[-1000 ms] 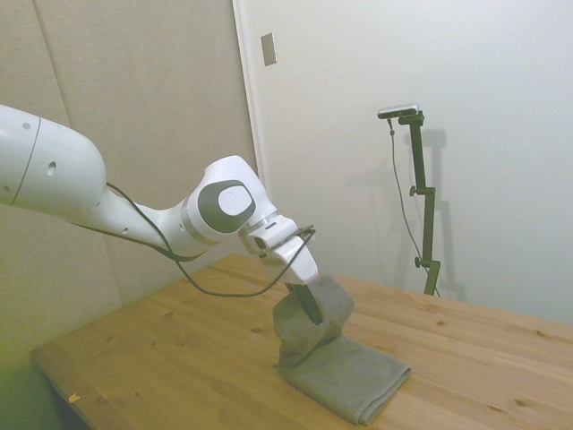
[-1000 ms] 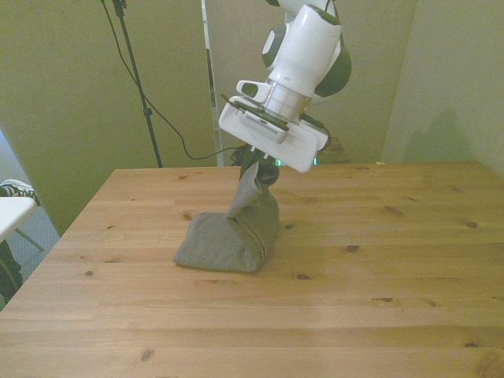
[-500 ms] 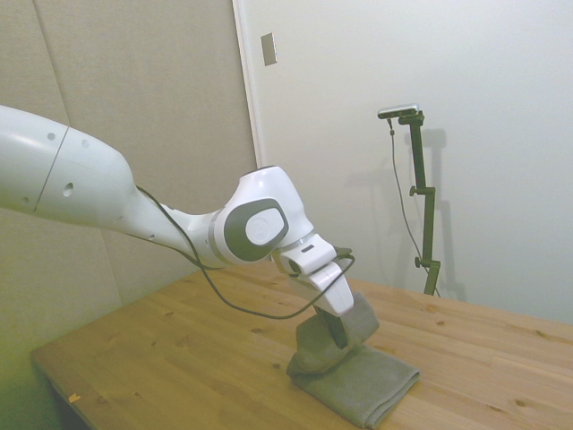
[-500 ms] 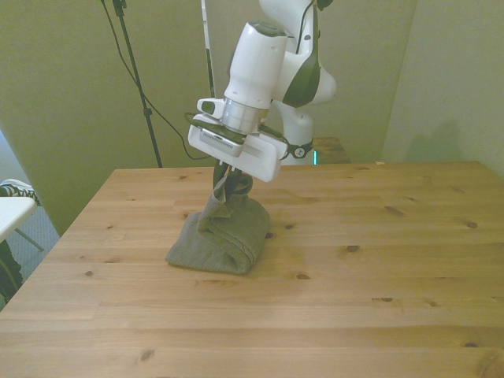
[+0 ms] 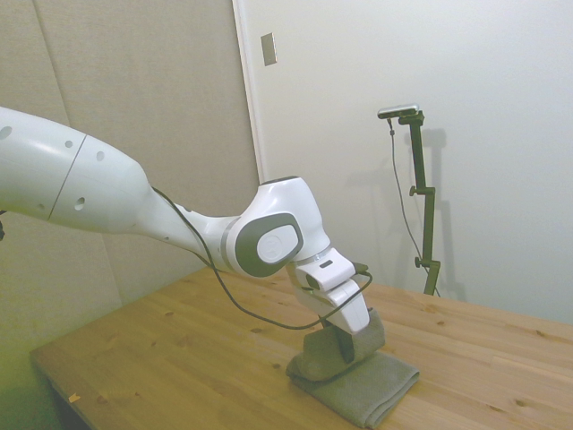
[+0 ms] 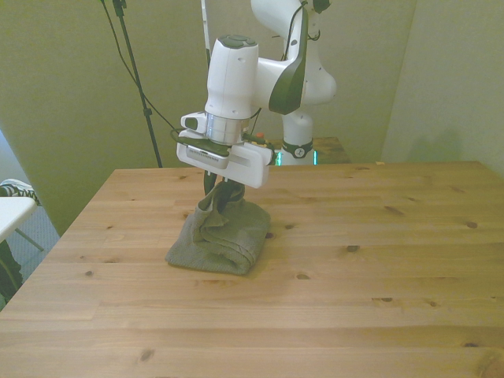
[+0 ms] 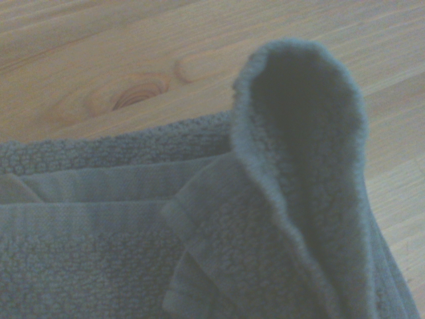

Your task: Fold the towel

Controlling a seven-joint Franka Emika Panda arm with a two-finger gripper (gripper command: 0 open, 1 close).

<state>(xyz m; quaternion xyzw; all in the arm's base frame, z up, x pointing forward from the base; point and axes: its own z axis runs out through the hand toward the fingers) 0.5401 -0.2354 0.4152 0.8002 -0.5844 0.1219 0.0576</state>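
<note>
side view: you see the towel (image 5: pixel 356 381) lying on the bench (image 5: pixel 179 358), well in from its edges, most of it flat in doubled layers. the hand (image 5: pixel 342 345) is low over it and pinches a raised hump of the cloth at the end nearer the arm, its dark fingers closed narrow on that fold. by my reading the fold is most of the way over: the lifted part already sits above the flat part, and what is left is to lay it down, let go, and perhaps smooth it. nothing else lies on the bench here.

front view: the towel (image 6: pixel 224 244) sits toward the front view's left of the bench (image 6: pixel 378 260), a rumpled bundle with a peak of cloth rising into the hand (image 6: pixel 218 197). the fingers look shut on that peak, though the white wrist body hides much of them. the lower layers look uneven, so the result may want tidying, i would judge. the wood around the cloth shows only its knots, so nothing blocks the way down.

wrist view: you see the towel (image 7: pixel 199 239) from close by, its terry loops and a flat woven band plain, with one rounded lip of cloth standing up from the layers. bare wood of the bench (image 7: pixel 99 60) shows beyond it.
</note>
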